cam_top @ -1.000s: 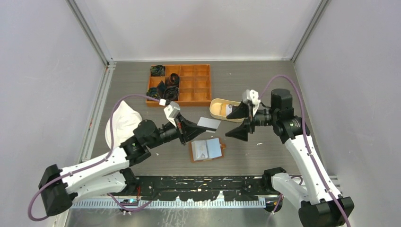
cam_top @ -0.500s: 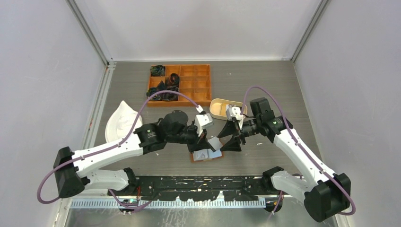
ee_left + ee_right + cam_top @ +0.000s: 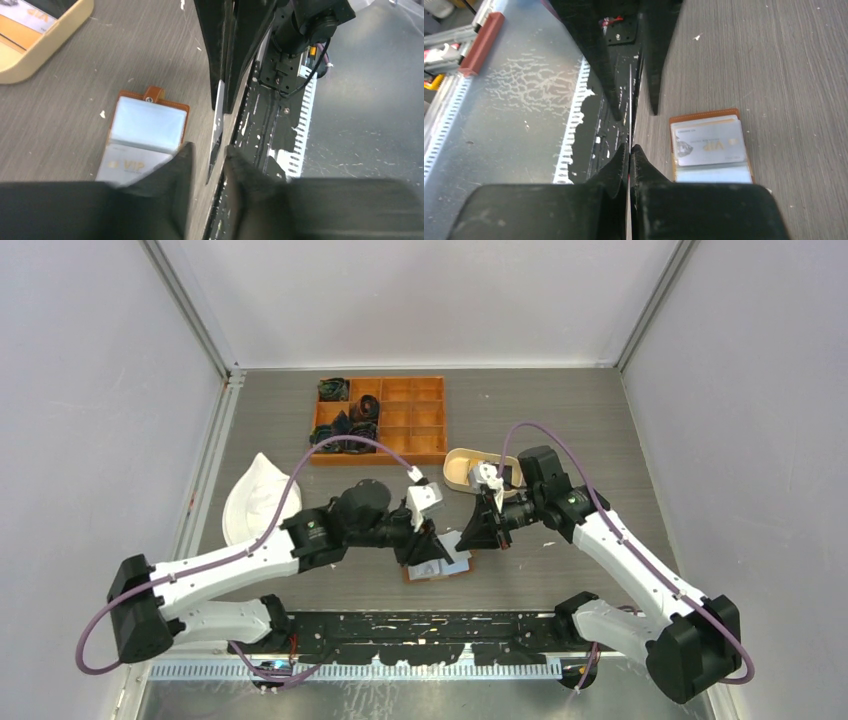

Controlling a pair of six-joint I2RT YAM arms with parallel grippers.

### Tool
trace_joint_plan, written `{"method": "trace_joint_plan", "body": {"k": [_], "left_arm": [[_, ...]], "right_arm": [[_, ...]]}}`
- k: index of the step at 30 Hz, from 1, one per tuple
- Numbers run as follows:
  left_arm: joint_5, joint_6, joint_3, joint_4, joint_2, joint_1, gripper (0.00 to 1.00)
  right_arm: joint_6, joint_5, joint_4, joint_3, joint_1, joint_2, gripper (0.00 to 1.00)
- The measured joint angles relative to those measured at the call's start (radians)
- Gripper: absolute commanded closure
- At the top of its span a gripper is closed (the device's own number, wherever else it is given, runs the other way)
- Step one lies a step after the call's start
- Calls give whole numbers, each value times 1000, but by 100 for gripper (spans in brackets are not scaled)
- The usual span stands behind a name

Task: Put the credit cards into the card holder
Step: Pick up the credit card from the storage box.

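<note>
**Card handed across above the open holder**

Since a second ago my two arms have come down a little, already close together, over the middle of the desk [image 3: 570,430]. My right tool [image 3: 480,532] has gone from wide open to clamped. The orange box [image 3: 400,420] and the beige tray [image 3: 462,470] behind them have not shifted, and the tray has another card [image 3: 25,10] lying in it.

The card holder [image 3: 154,95] lies open and flat on the desk, just below the spot where my tools meet. A grey VIP card [image 3: 709,145] is already tucked into one slot.

The card [image 3: 216,125] in play stands on edge in the air. Its short axis runs from one tool to the other. My right tool is pinched shut on its near edge. My left tool [image 3: 207,165] has its fingers a little apart, with the card's other edge in the gap and daylight on both sides, so I judge that it has let go.

The coming move turns on this: from my right tool the holder lies down and to one side, with its length roughly in line with the card. Both arms are about equally near. Only the right has a grip, so I expect the tilt and slide into a slot to fall to it.
</note>
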Motion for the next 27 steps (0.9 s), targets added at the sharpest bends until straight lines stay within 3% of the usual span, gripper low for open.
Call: {"method": "trace_joint_plan", "body": {"k": [2,4,10,16,22,24,26,27], "left_arm": [[-20,-33,-86,100,-58,0,37],[-42,-81,-233,238,-164,0,26],[-132,-243,-676,748,-382,0,24],[-193,-322,-733,1009,-346,0,27],[-209,-380,-719,1215,-229,0,50],[-212,-397,-710,1260,-182,0,69],[-214,-412,-700,1287,-150,0,98],[-212,-423,-696,1297,-139,0,100]], "right_arm": [[53,-16,26,0,2,0,99],[127,-33,83,-2,2,0,99],[376,-64,263,-8,1,1,99],[497,-96,341,-9,0,35,99],[536,-106,363,-10,0,40,99],[541,-109,368,-10,0,40,99],[542,-109,371,-10,0,40,99],[542,-108,374,-10,0,40,99]]}}
